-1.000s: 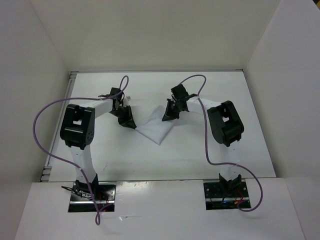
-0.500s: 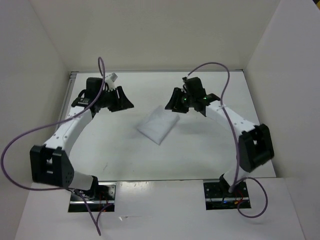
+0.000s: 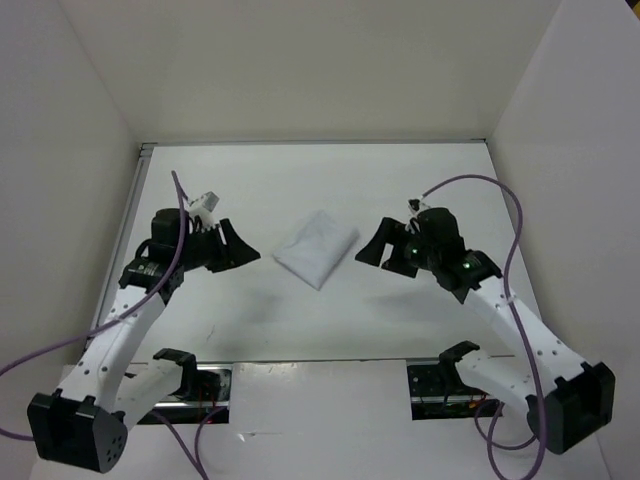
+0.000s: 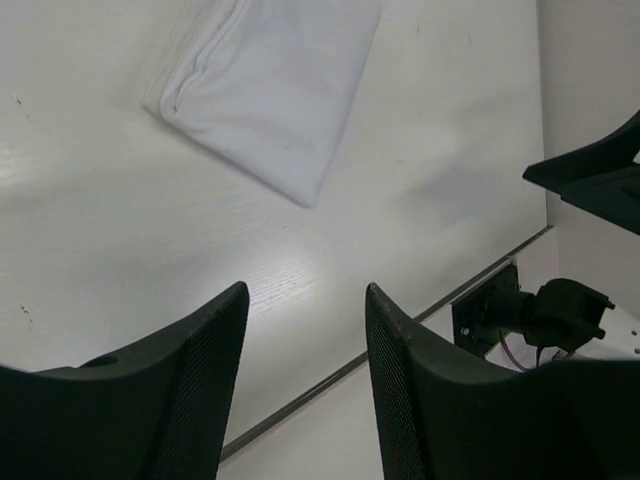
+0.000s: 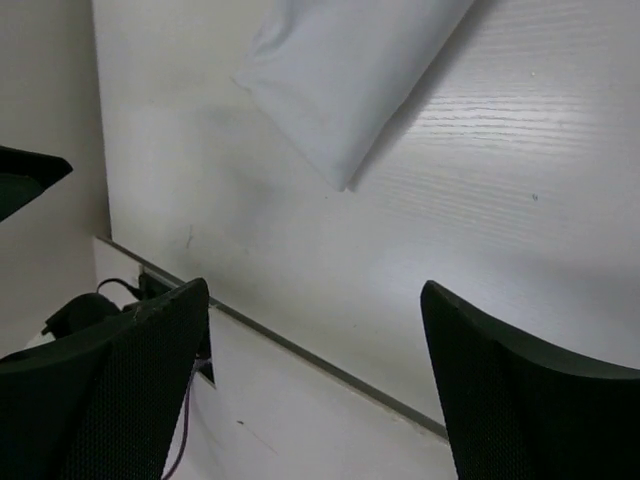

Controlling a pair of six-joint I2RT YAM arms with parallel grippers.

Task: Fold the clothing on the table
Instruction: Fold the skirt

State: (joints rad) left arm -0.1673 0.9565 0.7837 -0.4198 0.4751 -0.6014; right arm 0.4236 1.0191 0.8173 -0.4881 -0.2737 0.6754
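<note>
While the left base (image 3: 210,386) and right base (image 3: 430,390) sit bolted at the bottom of the overhead frame, the left arm (image 3: 120,330) and right arm (image 3: 515,320) stretch up the picture and bend in towards the middle. A purple cable (image 3: 478,178) arcs off the right arm at mid-right.

Now the left gripper (image 3: 240,246), left of centre: jaws apart, nothing between them, nothing held. From its own wrist camera the two dark fingers (image 4: 170,400) fill the bottom of the frame, with only bare table (image 4: 130,250) showing through the gap.

Across to the right gripper (image 3: 368,246), right of centre: this one is spread wider, fully splayed, and it grips nothing either. In its wrist view the fingers stand at the lower corners, glossy white surface between them.

And there's the clothing (image 3: 316,247), near the centre of the overhead frame, lying flat on the table between the two grippers and clear of both. It's folded into a compact oblong packet set on a diagonal, one corner pointing down the frame. The left wrist view has it in the upper left, stacked layers showing along one edge. The right wrist view has it at top centre.

Beyond it, the table's thin metal edge (image 3: 310,143) runs across the upper part, and matte white walls (image 3: 300,70) close in behind.
</note>
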